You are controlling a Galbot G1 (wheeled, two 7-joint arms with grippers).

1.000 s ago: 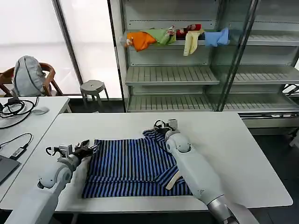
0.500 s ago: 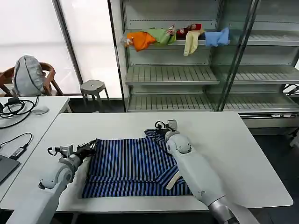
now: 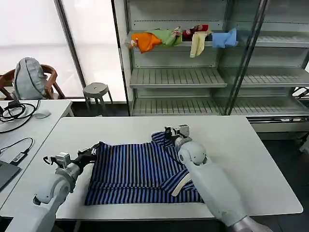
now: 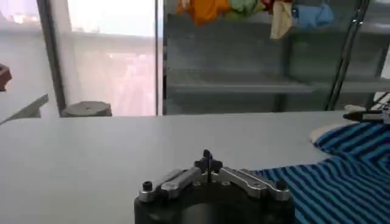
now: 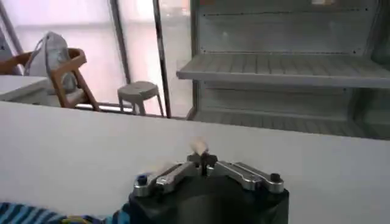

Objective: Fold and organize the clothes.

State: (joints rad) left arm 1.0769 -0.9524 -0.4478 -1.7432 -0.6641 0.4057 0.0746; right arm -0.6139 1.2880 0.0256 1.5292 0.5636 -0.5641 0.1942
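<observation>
where the white table (image 3: pixel 241 145) spreads across the foreground, the striped shirt (image 3: pixel 135 169) lies on it toward the near edge, mostly flat, its blue and black stripes running away from the robot and a cream-trimmed sleeve (image 3: pixel 179 183) folded over the body at the near right. behind the table a tall metal shelf unit (image 3: pixel 193 77) carries a row of orange, green, yellow and light-blue garments (image 3: pixel 178 38) on an upper shelf, well apart from the work. a second table (image 3: pixel 29 121) stands to the left with cables on it, and beyond it a chair (image 3: pixel 29 79) with a grey backpack and a small round stool (image 3: pixel 95 90). the right arm reaches over the shirt's right side, and the right gripper (image 3: pixel 170 133) sits at the far right corner of the shirt by the collar; in the right wrist view its fingers (image 5: pixel 203 159) meet at the tips, pinched together on a pale bit of the fabric, with striped cloth at the edge beside it. the left gripper (image 3: pixel 91 153) is at the shirt's far left corner, where the fabric rises into a small peak against it; in the left wrist view its fingers (image 4: pixel 208 163) are drawn together with the striped cloth just beside them, and i cannot tell for sure whether cloth is caught between.
</observation>
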